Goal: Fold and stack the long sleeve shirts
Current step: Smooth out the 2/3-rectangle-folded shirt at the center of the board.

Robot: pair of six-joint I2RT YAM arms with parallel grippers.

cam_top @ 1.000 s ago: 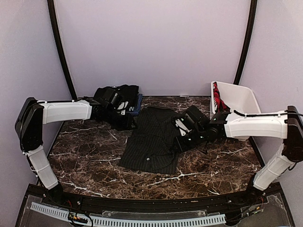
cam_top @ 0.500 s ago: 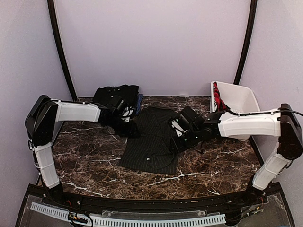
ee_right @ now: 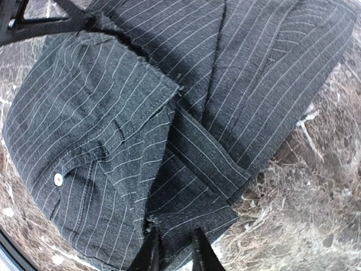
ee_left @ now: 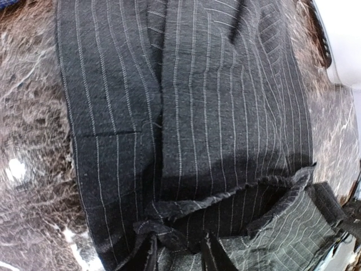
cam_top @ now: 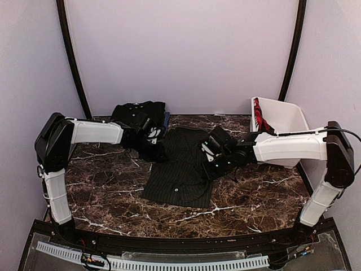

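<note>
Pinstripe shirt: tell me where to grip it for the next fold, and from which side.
Grip the shirt by its side edges, not the flat middle. Send the left claw from the left, where a frayed hem lifts off the table; the right claw from the right, at the layered edge near the cuff. It lies flat, so likely slide a finger under all layers.

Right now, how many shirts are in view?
4: a pinstriped shirt mid-table, a black one bunched at the back left, a blue one peeking out beside it, a red one in the basket. The basket may hide more.
</note>
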